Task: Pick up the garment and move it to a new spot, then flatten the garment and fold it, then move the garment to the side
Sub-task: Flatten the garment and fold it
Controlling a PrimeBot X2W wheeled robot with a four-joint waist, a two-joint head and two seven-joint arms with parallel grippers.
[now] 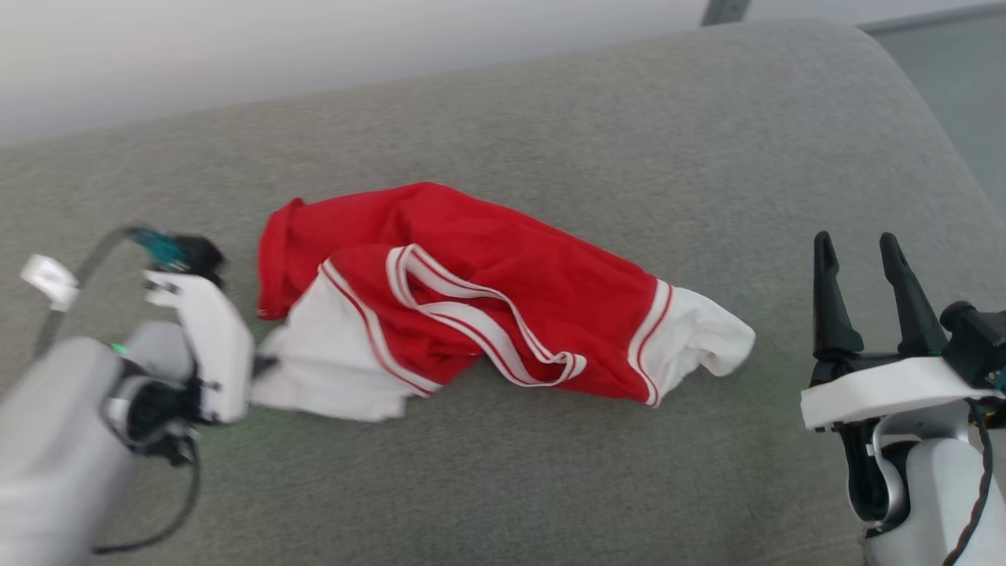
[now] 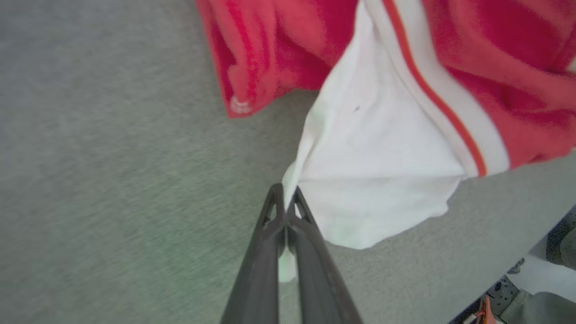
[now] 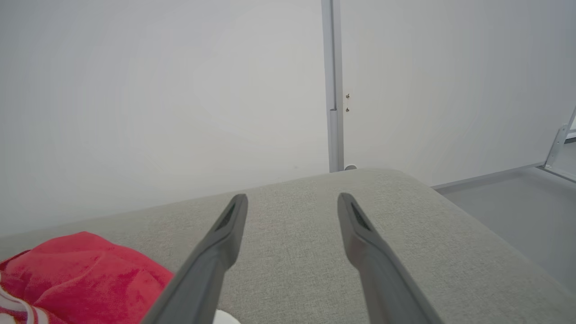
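Observation:
The red garment [image 1: 487, 291] lies crumpled on the grey cushion [image 1: 550, 118], with white sleeve ends at its left and right and a striped white-and-red neck trim across the middle. My left gripper [image 2: 284, 193] is shut on the edge of the left white sleeve end [image 2: 382, 171], the cloth pinched between its fingers. In the head view the left gripper [image 1: 263, 363] sits at the garment's left edge, mostly hidden behind its white wrist. My right gripper [image 1: 860, 251] stands open to the right of the garment, apart from it, fingers up. The right wrist view has the garment [image 3: 81, 274] at lower left.
The cushion's far edge meets a pale wall [image 3: 180, 90]. A grey floor [image 3: 517, 207] lies beyond the cushion's right side. A vertical grey post [image 3: 334, 85] runs up the wall. Bare cushion surrounds the garment on all sides.

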